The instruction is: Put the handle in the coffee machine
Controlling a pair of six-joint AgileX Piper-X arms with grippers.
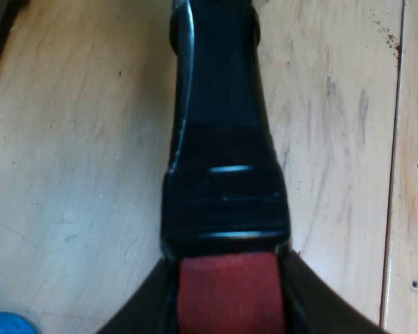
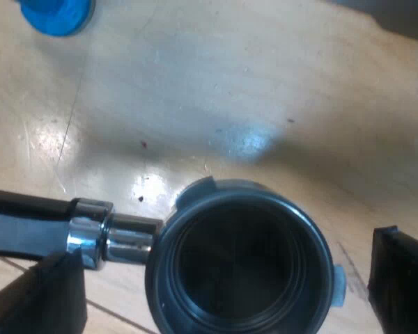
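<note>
Black red-tipped handle (image 1: 223,125), blue tamper (image 2: 56,14), pale wood table (image 1: 76,139)

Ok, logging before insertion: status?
Left gripper shut on holder, at red end. Right gripper open, astride basket. Tamper on table, apart.

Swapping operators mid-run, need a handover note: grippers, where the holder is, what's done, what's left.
Left gripper: shut on the holder at the red end of its dark handle.
Right gripper: open, fingers apart on either side of the holder's basket, not clamped on it.
The holder is over the wooden table; cannot tell whether it rests on it. A blue tamper stands apart on the table.
Done: handle grasped.
Left: the whole insertion and lock-in.
</note>
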